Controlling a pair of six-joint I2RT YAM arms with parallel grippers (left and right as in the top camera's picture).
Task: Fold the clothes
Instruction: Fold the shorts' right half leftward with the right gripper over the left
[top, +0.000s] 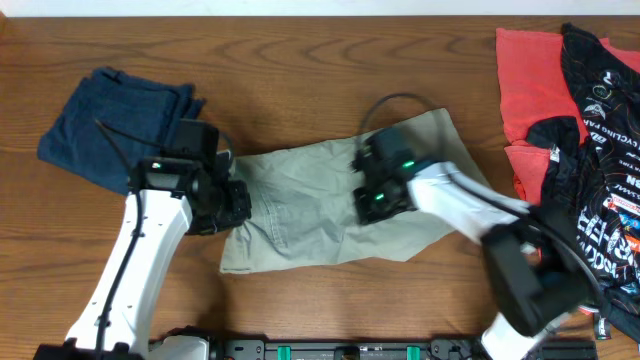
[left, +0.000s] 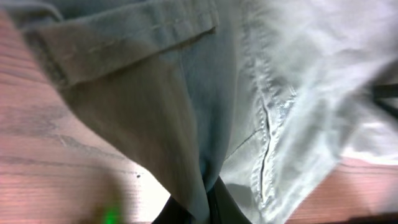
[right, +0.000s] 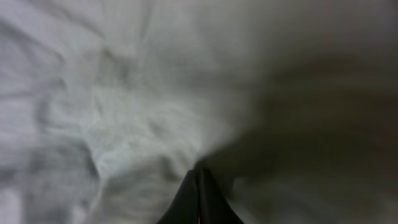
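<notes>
Overhead: khaki trousers (top: 310, 215) being pinched, spread between tools. Left gripper (top: 235, 200) closed on edge fold, right gripper (top: 378, 195) closed on cloth beneath it. Fabric judged soft, light, limp; seamed edges being preferred for hold.

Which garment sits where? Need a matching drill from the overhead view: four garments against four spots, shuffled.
Garments:
1. trousers
2. navy garment
3. red garment
4. jersey

Spots:
a. far right, lying over another garment
b. left side
c. centre
d. right side, partly covered

Pairs: 1-c, 2-b, 3-d, 4-a
</notes>
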